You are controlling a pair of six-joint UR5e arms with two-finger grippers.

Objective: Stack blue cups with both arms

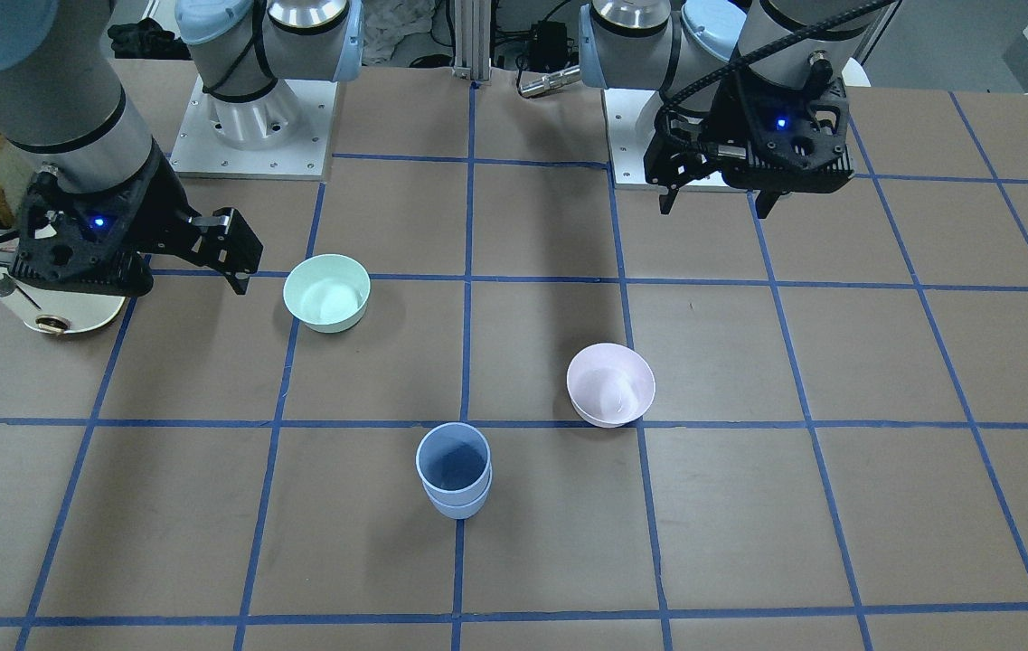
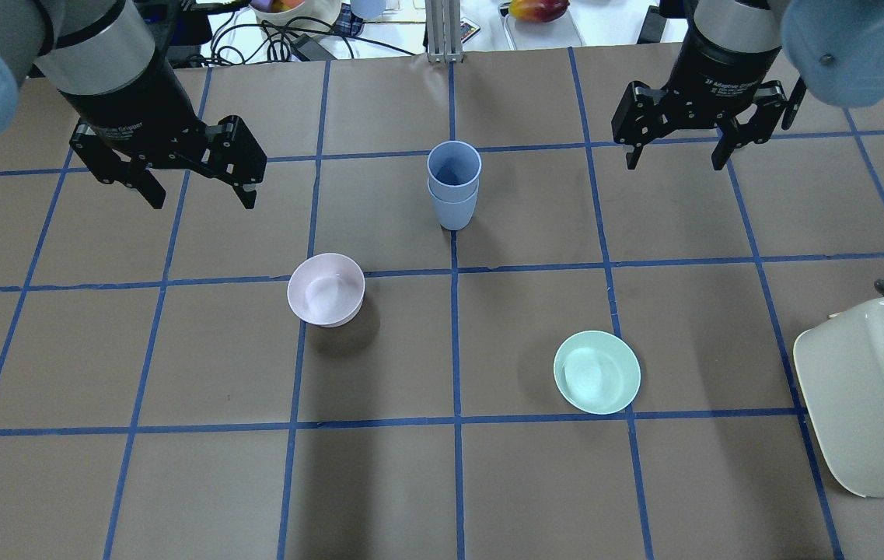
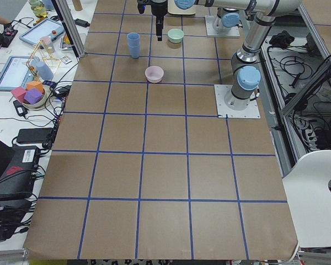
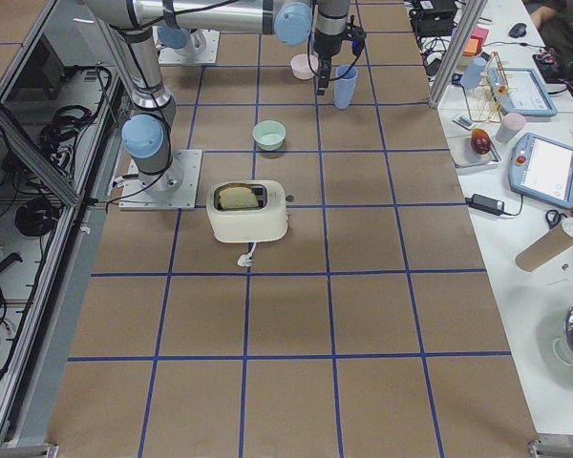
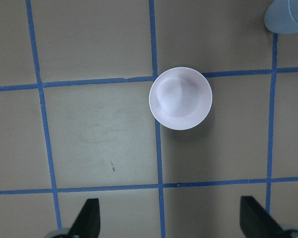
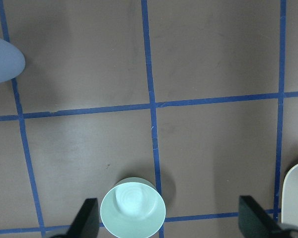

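Standing nested one inside the other, the blue cups (image 2: 453, 190) occupy the centre line of the table (image 2: 138, 358) in the overhead view. The left gripper (image 2: 202, 194) and right gripper (image 2: 676, 159) hang well to either side, jaws spread and empty (likely keeping clear of a finished stack). From the front, the pink bowl (image 1: 610, 384) and green bowl (image 1: 327, 291) stand apart from the cups. Both wrist views confirm the jaws are wide apart.
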